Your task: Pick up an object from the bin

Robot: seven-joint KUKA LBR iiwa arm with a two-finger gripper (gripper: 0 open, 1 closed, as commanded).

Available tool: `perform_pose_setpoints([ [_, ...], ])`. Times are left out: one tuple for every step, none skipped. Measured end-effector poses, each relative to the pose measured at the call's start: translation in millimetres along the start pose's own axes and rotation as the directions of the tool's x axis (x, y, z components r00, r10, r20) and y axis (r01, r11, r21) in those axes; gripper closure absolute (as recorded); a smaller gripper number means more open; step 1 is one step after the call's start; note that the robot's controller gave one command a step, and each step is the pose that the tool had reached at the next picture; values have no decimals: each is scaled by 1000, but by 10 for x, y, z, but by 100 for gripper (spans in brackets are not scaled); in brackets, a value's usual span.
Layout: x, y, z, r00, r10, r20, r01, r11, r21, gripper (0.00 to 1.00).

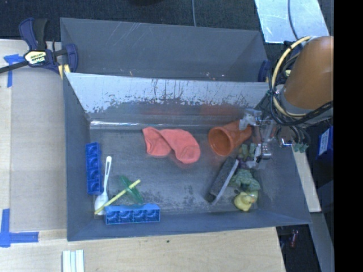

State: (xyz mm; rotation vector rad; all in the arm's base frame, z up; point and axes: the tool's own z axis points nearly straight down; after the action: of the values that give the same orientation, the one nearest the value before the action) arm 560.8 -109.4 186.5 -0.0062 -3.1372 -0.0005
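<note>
Nine or so loose items, one grey metal bin [76,152].

1. Blue studded brick [92,168], lying lengthwise along the left wall.
2. White spoon-like utensil [105,183], just beside it.
3. Crossed green and yellow sticks [127,190], touching the utensil's lower end.
4. Second blue brick [132,214], along the near wall.
5. Pink cloth [171,143], crumpled, mid-floor, close beside the orange cone.
6. Orange cone [226,137], tipped on its side, mouth toward the cloth.
7. Dark bar [222,180], slanted, below the cone.
8. Green lump [245,180] and yellow lump [244,202], right near corner, touching.

End effector [258,152]: low in the right end, just beside the cone's narrow end and over the green lump. Wide or narrow: cannot tell. No item seen in its grip.

Step, as judged: descent toward a grasp, lift not yet made. Next move calls for settling squarely over one item, cone or green lump, clear of the dark bar and right wall.
</note>
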Motion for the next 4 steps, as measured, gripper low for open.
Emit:
perform_pose_setpoints([
  [-15, 6, -50, 1000, -3, 8, 3, 1000, 1, 0],
  [-203, -38, 535, 1000, -11, 15, 11, 1000, 2, 0],
  [-359, 271, 903, 998, 29, 48, -29, 1000, 8, 0],
  [-586, -180, 1121, 983, -181, 29, 181, 983, 7, 0],
])
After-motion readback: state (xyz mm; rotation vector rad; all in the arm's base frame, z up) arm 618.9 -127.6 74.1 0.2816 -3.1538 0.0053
